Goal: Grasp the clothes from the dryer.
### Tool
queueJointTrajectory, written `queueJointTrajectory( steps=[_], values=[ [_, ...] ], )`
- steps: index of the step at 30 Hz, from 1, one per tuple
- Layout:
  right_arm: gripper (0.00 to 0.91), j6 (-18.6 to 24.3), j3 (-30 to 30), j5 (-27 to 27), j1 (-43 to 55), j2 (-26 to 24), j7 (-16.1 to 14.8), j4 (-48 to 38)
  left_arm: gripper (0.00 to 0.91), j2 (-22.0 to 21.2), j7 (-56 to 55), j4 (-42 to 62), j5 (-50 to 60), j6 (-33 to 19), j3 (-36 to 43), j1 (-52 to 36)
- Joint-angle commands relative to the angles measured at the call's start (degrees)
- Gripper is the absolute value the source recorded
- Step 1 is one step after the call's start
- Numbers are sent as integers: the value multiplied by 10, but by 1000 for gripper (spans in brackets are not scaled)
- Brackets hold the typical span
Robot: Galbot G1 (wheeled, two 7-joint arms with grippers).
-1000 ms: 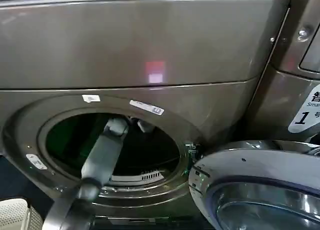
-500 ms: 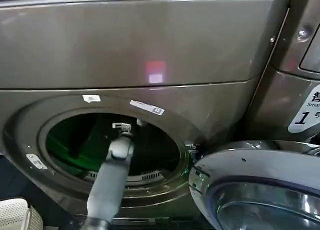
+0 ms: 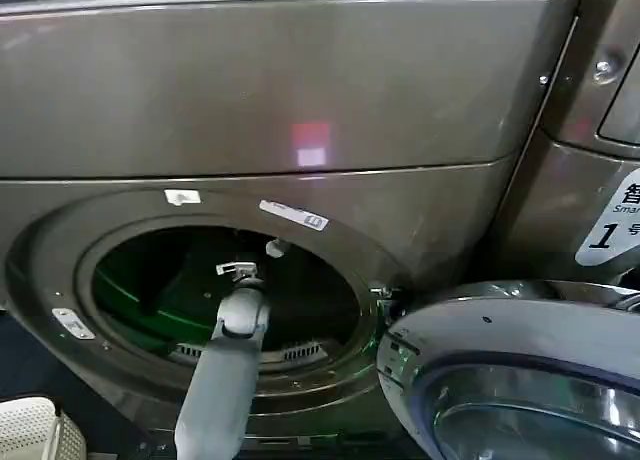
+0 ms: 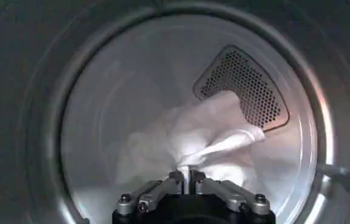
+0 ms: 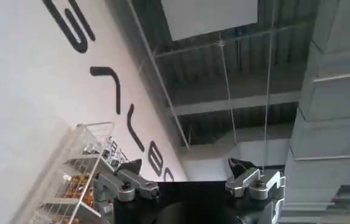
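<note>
The dryer (image 3: 300, 90) stands in front of me with its round opening's rim (image 3: 60, 270) uncovered. My left arm (image 3: 230, 370) reaches into the drum, the left gripper (image 3: 240, 270) deep inside. In the left wrist view the left gripper (image 4: 187, 176) is shut on a bunched fold of the white clothes (image 4: 187, 137), which lie piled against the drum's back wall below a perforated vent (image 4: 241, 85). My right gripper (image 5: 184, 164) is open and holds nothing, pointing up at a ceiling away from the dryer.
The dryer's round door (image 3: 520, 370) hangs swung open at the lower right, close to the opening. A second machine with a "1" label (image 3: 610, 220) stands to the right. A white basket (image 3: 30, 430) sits at the lower left. A wire shelf (image 5: 77, 176) appears beside the right gripper.
My left arm has swung from the opening's left side to its middle, and the wrist now sits slightly lower in the drum mouth.
</note>
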Motion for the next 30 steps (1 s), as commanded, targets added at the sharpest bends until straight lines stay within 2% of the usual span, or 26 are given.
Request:
queueJointTrajectory(
  steps=[1,10,20,30],
  values=[
    [907,0,5,-3,-4,-1,-4,-3,0,-3,-10,-4,0,-3,-2,8],
    [907,-2,9,-3,-6,0,-7,-2,0,4,-16,-22,4,24,5,20],
    [907,-3,13,-1,-10,0,-11,0,0,15,-2,-34,4,33,8,32],
    [907,-3,21,-1,-16,2,-15,-3,0,9,-3,-31,5,33,8,27]
  ],
)
